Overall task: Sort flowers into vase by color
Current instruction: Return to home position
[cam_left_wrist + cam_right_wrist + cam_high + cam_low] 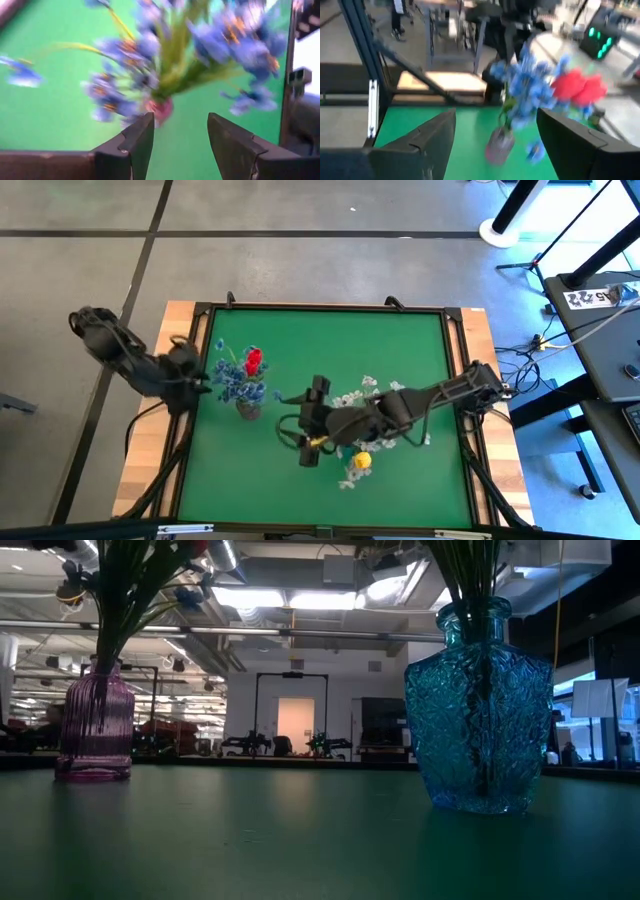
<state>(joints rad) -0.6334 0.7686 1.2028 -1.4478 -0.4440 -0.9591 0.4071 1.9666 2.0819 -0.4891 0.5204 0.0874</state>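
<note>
**A:** so where does each cam actually sit?

**B:** The high one hangs over the green-topped, wood-edged desk (330,340) and looks straight down. It's far enough off to catch the whole top plus the floor around it. The low one sits right at desk level, looking flat across into the room. The ribbed purple glass vase (95,725) and the patterned teal glass vase (478,710) loom close in it, with the teal one nearer.

**A:** and the wrist ones?

**B:** The left wrist cam looks out past the spread left pincer (180,120), really near the blue blossoms (220,45), angled down at the green. The right pincer (496,115), also spread, has its cam farther back, facing across the desk toward the edge and the room. All four views share that purple vase.
</note>
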